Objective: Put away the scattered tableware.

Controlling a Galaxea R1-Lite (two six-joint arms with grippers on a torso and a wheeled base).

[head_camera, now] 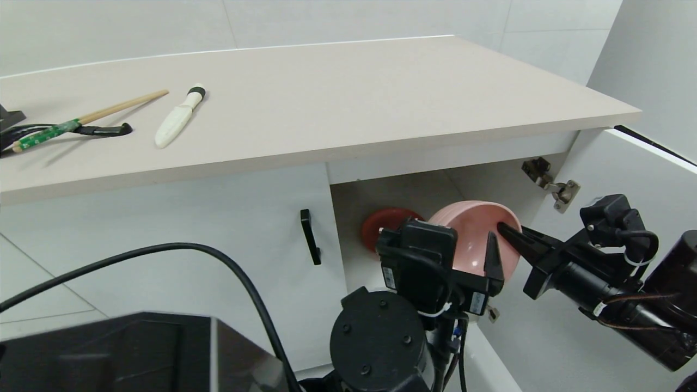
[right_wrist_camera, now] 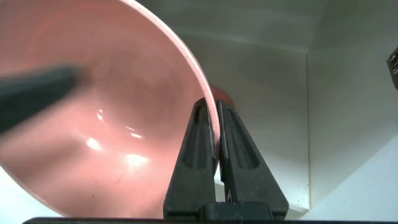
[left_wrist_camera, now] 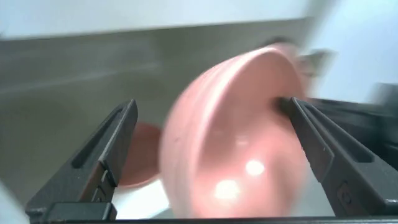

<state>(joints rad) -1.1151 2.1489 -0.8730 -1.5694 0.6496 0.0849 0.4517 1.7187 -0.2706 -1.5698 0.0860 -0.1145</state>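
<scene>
Left gripper [left_wrist_camera: 210, 106] is held wide, seemingly around the pink bowl [head_camera: 472, 233], which, rim-pinched by the right gripper [right_wrist_camera: 211, 117], could be dislodged.

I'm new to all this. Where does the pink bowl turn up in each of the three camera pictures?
Head view: the pink bowl, tilted, is right of centre, at the open cupboard's mouth.
Left wrist view: the bowl lies between the left gripper's open fingers.
Right wrist view: the right gripper pinches the bowl's rim.
Shared landmark: the red dish behind the bowl.
</scene>
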